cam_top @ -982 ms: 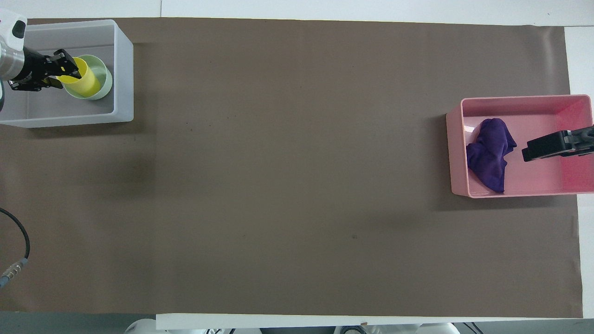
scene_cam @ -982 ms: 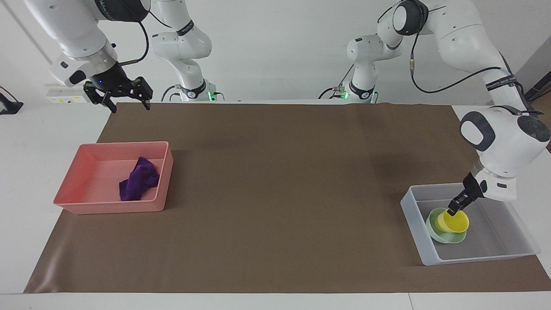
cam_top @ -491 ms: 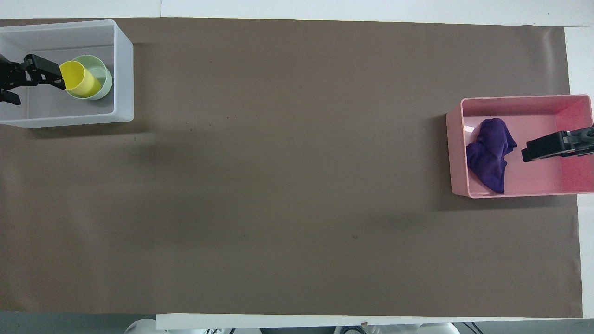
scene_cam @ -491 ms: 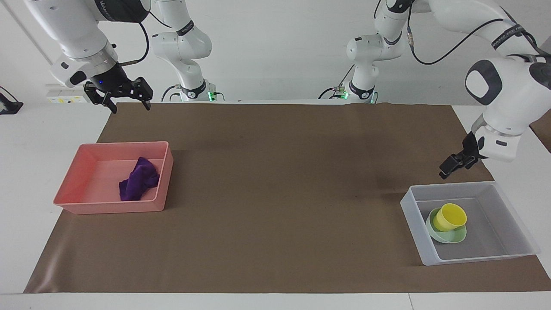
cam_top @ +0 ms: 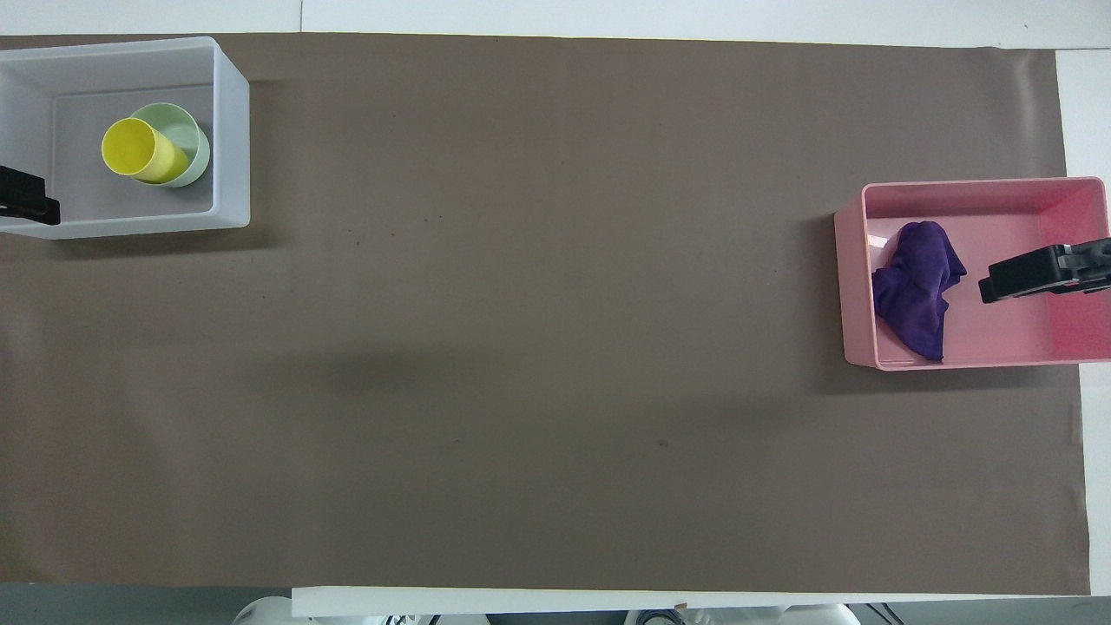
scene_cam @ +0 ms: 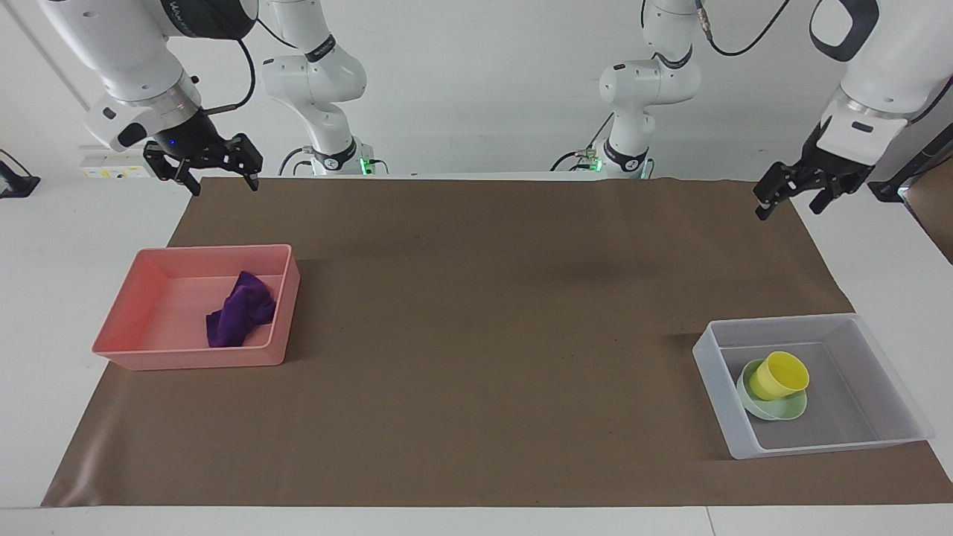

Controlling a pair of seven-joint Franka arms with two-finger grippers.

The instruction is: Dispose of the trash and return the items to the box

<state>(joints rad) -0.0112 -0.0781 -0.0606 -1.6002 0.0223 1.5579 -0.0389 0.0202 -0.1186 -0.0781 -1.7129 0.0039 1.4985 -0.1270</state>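
Lifted clear of the box (scene_cam: 886,435) since a second ago, the left gripper (scene_cam: 791,195) now hangs high over the worktop's (scene_cam: 476,335) corner, jaws spread and empty. The right gripper (scene_cam: 218,175) waits over the other corner, jaws spread. The purple cloth (scene_cam: 240,319) lies in the pink tray (scene_cam: 119,350). The cup (scene_cam: 779,375) sits in the bowl (scene_cam: 774,408), inside the box at the left arm's end.

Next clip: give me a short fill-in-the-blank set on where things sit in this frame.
1. The purple cloth lies in the ____ tray.
2. The yellow cup stands in the green ____, inside the translucent box.
3. The left claw is up in the air and holds ____.
4. The right claw has its fingers ____.

Missing words: pink; bowl; nothing; open
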